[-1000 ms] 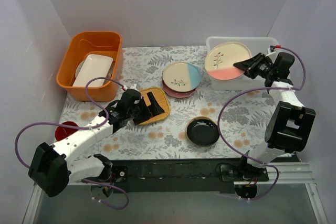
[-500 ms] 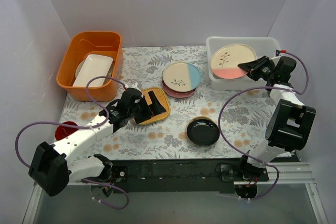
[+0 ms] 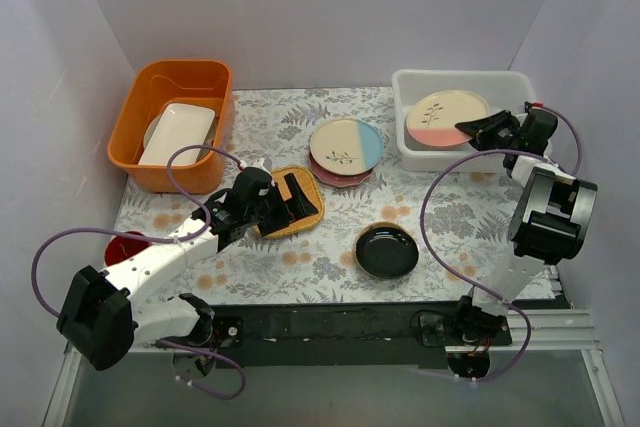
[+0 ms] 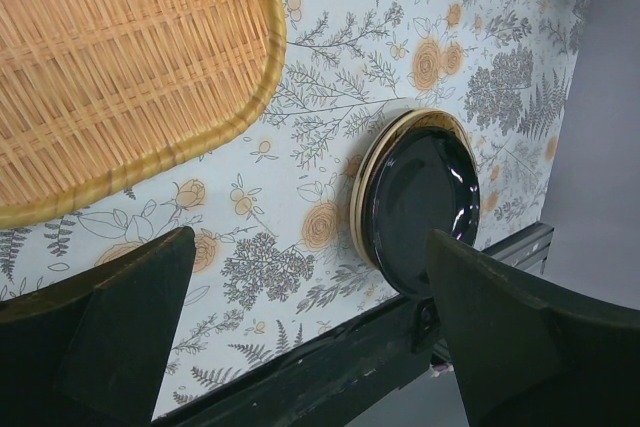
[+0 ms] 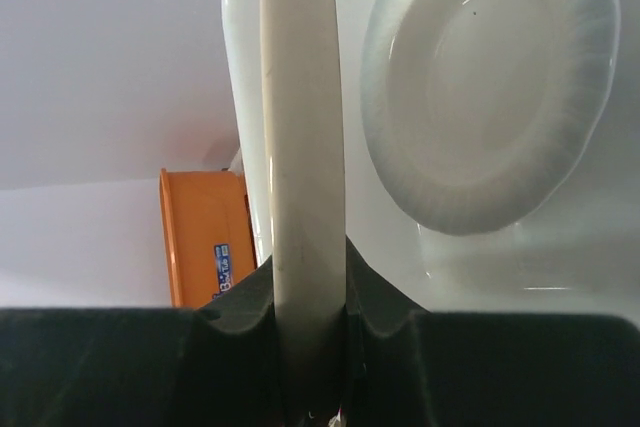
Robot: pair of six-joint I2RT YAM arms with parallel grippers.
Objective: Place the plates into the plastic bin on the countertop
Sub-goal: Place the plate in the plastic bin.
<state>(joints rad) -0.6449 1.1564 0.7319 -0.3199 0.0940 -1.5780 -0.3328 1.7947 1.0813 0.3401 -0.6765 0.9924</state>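
Right gripper clamped on rim of cream-and-pink plate, held within plastic bin; white scalloped plate lies in that bin; left gripper fully spread, empty, over woven tray.

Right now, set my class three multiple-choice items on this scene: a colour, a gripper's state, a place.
1. The tub holding the white rectangular dish is: A blue; B orange; C green.
2. The right gripper at the plastic bin is: A shut on the cream-and-pink plate; B open and empty; C out of view.
3. The black plate lies: A in the tub; B in the plastic bin; C on the countertop.
Answers: B, its walls are orange; A, the plate's edge is clamped in it; C, fern pattern surrounds it.
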